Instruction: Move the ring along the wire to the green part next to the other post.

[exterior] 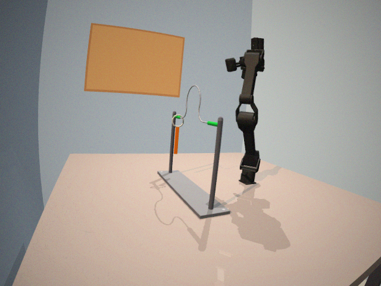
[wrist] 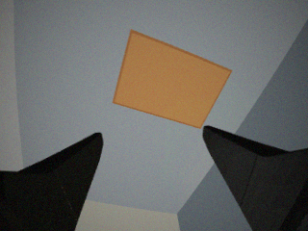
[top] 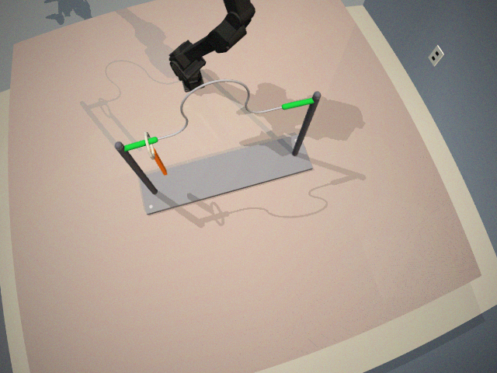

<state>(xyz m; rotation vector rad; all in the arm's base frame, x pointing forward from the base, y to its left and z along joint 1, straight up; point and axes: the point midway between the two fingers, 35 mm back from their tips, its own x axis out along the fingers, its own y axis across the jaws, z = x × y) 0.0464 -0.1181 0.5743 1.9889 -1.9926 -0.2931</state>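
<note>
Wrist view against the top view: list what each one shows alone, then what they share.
Only the wrist view shows the orange wall panel, framed between the open hand's two dark fingers.

Only the top view shows the wire, the ring on its green part, the orange handle, both posts and the grey base plate.

Shared: the robot itself and the blue-grey walls.

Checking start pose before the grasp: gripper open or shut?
Open. In the wrist view the two fingers stand wide apart with only wall and the orange panel between them; nothing is held.
</note>
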